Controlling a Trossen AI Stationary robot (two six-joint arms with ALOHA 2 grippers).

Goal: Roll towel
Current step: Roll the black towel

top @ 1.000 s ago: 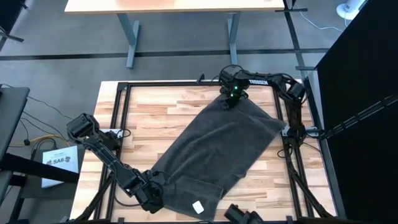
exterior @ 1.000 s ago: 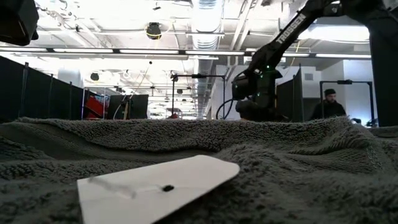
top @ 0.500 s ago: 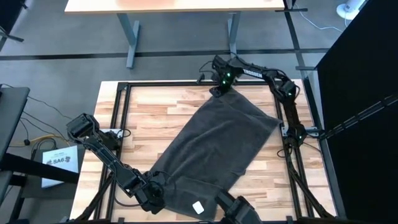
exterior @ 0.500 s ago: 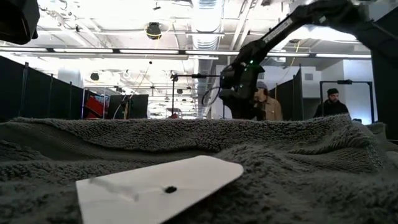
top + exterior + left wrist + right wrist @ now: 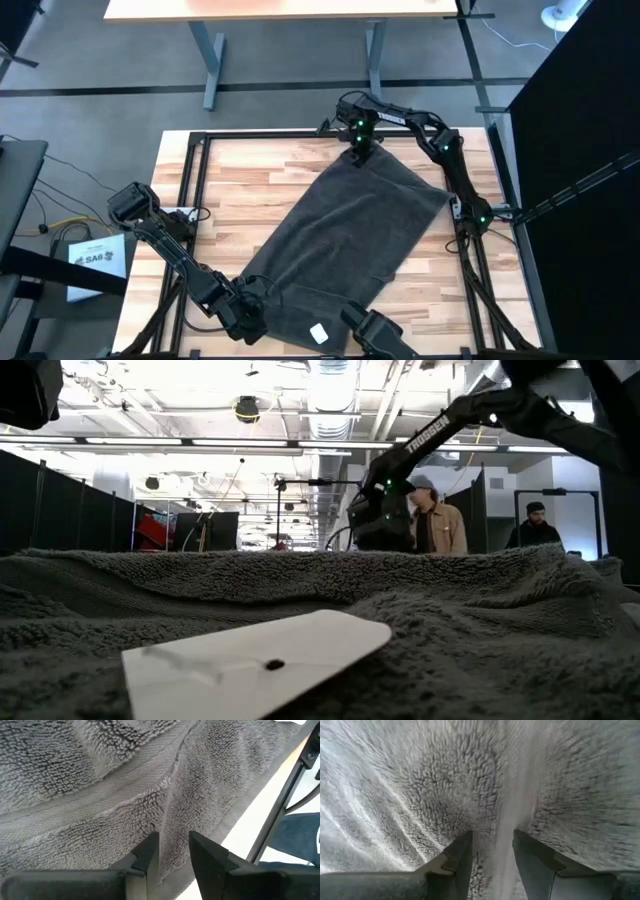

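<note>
The dark grey towel [image 5: 345,235] lies spread out slantwise on the wooden table, from the near left to the far right of middle. Its white tag [image 5: 319,333] lies on the near end and shows large in the low view [image 5: 255,660]. My left gripper [image 5: 245,318] is shut on the towel's near left corner. My right gripper [image 5: 358,152] is shut on its far corner, close to the table's far edge, and stands behind the cloth in the low view [image 5: 385,525]. My left gripper [image 5: 172,845] pinches a raised ridge of terry [image 5: 169,817] between its two fingers, just beside the flat hem band, coming steeply from above. The cloth around it lies on the table. My right gripper [image 5: 492,840] pinches the towel at its flat hem band [image 5: 512,815], which runs between the two fingers. It comes steeply from above, and the cloth spreads away from the hold, drawn straight.
A black frame rail [image 5: 190,200] runs around the tabletop, and another dark robot arm reaches in from the near edge over the towel's end. Bare wood lies at the far left and near right. Two people [image 5: 440,525] stand in the room beyond.
My right gripper has gone toward the table's left and far edge with the towel's far corner, turning a little. The corner has slid along with it and the towel's far end is drawn straighter, while the near end stays put.
</note>
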